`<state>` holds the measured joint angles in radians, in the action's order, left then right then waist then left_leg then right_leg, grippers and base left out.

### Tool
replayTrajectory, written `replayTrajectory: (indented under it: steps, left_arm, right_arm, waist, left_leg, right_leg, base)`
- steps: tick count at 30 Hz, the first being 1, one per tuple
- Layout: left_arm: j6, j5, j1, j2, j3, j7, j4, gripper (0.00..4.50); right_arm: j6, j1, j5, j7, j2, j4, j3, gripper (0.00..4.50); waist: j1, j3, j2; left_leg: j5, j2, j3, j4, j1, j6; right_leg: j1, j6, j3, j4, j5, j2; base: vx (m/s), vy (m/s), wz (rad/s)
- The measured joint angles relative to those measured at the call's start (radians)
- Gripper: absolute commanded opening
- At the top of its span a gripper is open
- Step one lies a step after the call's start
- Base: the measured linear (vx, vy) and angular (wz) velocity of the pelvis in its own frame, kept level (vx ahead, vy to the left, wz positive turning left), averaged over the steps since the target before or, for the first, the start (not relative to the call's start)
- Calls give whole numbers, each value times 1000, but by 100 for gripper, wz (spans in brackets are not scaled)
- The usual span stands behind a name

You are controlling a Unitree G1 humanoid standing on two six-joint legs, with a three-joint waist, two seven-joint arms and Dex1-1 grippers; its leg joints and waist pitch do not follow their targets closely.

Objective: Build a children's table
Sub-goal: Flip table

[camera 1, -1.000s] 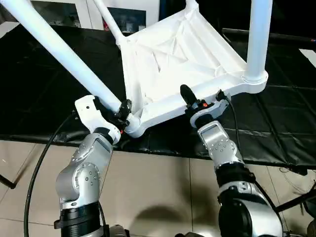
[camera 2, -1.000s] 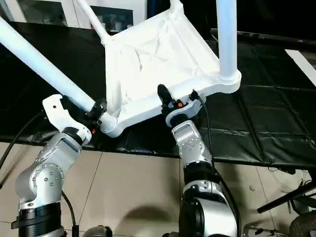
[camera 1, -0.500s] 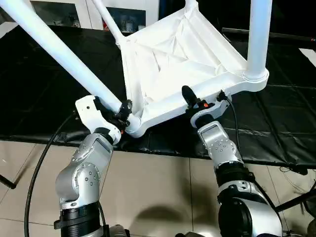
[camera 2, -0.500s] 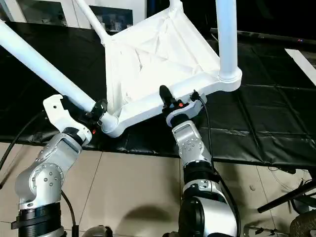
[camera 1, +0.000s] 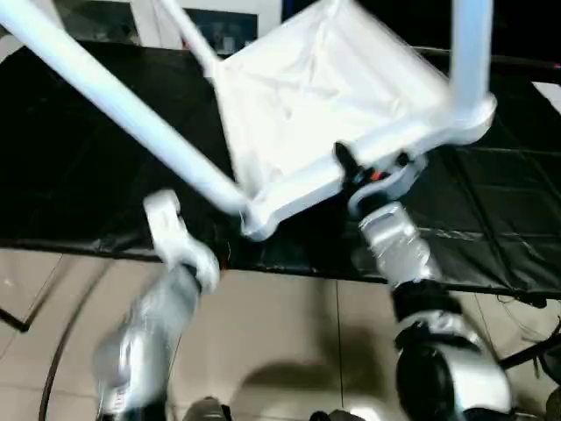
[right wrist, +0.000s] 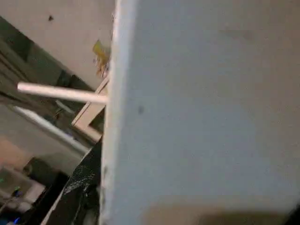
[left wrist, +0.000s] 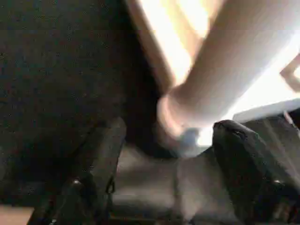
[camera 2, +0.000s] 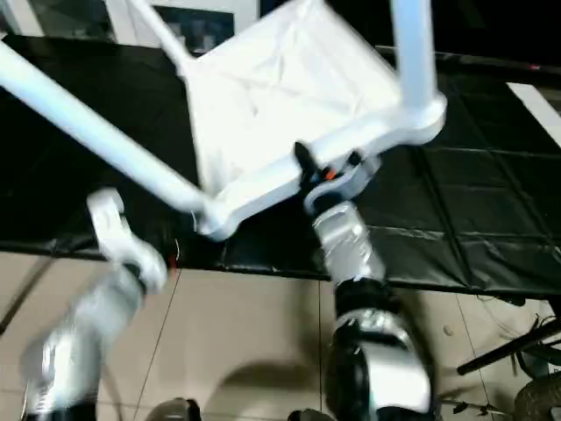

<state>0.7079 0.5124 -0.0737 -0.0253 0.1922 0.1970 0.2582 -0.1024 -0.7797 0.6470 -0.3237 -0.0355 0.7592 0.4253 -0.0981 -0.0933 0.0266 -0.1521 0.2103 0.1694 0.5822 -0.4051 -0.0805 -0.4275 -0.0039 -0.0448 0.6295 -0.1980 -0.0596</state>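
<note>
A black mat (camera 1: 79,167) covers the work surface, with tiled floor (camera 1: 289,342) in front of it. On the mat lies the children's table, upside down: its white top (camera 1: 324,96) shows the ribbed underside and is tilted, the near edge raised off the mat. Long white legs stand in the corner sockets: the near-left leg (camera 1: 123,110) slants up and away toward the left, the near-right leg (camera 1: 469,48) rises almost straight, and a far leg (camera 1: 188,35) angles up by the cabinet at the back.

The right arm (camera 1: 412,289) reaches up from the lower right, silver forearm steeply raised, wrist bent toward the top's near rim. The right gripper (camera 1: 355,171) sits on that rim midway between the two near corners, one black finger showing over the top of the edge; it is closed on the rim, gripping the top.

The left arm (camera 1: 145,324) is blurred, hanging low over the floor with its white wrist housing pointing upward. In the wrist view the left gripper (left wrist: 164,164) has its fingers (left wrist: 101,154) spread apart, holding nothing, just below the near-left corner socket (left wrist: 180,131) and clear of it.
</note>
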Motion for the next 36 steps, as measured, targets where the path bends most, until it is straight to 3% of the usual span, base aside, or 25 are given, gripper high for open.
replayTrajectory:
  steps: [6,9,18,26,36]
  left_arm:
    - [-17,-2,56,67,-74,88,74,413]
    - [-23,0,99,115,-150,167,126,442]
    - [-38,34,95,166,-230,255,249,450]
    - [-10,29,15,239,-311,301,314,450]
    - [12,-3,-38,309,-334,300,320,450]
  right_arm:
    - [44,-4,-29,25,29,0,4,199]
    - [74,-5,-51,46,53,0,1,198]
    - [131,-3,-190,139,138,-69,-43,198]
    - [137,17,-296,234,178,-139,-88,198]
    - [130,47,-430,258,241,-204,-185,197]
  waist:
    - [3,0,0]
    - [3,0,0]
    - [8,0,0]
    - [10,0,1]
    - [13,0,2]
  left_leg:
    - [-2,1,2,5,0,-2]
    - [-2,1,2,5,0,-2]
    - [-1,0,3,8,0,-2]
    - [-1,0,4,11,2,-2]
    - [-1,0,3,20,3,-2]
  right_leg:
    - [0,2,3,1,4,-1]
    - [0,3,3,2,5,-1]
    - [1,5,5,2,8,-1]
    - [1,5,7,5,8,-1]
    - [1,7,8,13,9,-1]
  base:
    - [0,0,0]
    - [0,0,0]
    - [0,0,0]
    - [0,0,0]
    - [0,0,0]
